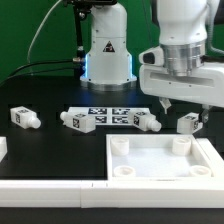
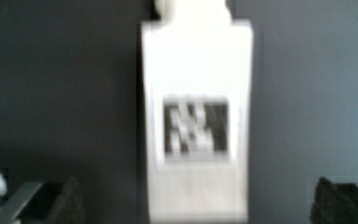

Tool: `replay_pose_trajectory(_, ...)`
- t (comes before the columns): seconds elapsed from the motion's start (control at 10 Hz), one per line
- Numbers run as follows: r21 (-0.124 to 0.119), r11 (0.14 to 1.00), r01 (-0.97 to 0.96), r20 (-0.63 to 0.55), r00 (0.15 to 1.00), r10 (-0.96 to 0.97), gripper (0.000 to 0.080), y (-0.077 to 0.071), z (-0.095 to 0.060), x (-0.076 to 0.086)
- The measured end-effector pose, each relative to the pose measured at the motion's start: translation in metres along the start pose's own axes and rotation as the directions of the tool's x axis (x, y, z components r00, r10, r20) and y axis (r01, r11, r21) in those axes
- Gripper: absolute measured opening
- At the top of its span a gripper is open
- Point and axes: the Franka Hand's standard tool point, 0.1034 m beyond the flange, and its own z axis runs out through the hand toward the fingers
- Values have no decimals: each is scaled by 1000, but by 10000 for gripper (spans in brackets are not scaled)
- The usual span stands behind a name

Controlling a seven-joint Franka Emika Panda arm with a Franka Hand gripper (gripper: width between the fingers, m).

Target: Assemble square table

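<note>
The exterior view's right is where the gripper (image 1: 186, 105) hovers, fingers spread wide and pinching nothing, over a stubby leg (image 1: 188, 122) lying on the black table (image 1: 50, 146) just beyond the far rim of the square top (image 1: 155, 160), close, I'd guess, to the corner socket (image 1: 181, 144) it suits.

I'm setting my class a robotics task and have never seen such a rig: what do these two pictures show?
The white machine is a robot arm ending in a two-finger gripper. One picture comes from a camera off the arm; the other from a camera on its wrist, looking down between the fingers. On the black table lie four stubby white legs, one right under the gripper, a square table top with a raised rim, and a flat marker board. The gripper is open; nothing is held.
</note>
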Motion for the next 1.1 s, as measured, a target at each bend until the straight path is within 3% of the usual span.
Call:
replay_pose_trajectory(0.4,-23,999,49,259,965,-42,648,5,-4,12)
replay_pose_trajectory(0.5,-4,994,109,300,948,-103,648,-1,-6,13)
replay_pose_trajectory(0.6,43,979,200,389,899,-200,648,-8,-7,10)
replay_pose_trajectory(0.7,64,972,225,451,862,-229,648,-10,-8,12)
replay_pose_trajectory(0.9,68,975,211,564,798,-212,648,-6,-9,10)
replay_pose_trajectory(1.1,64,977,201,567,799,-201,648,-8,-7,12)
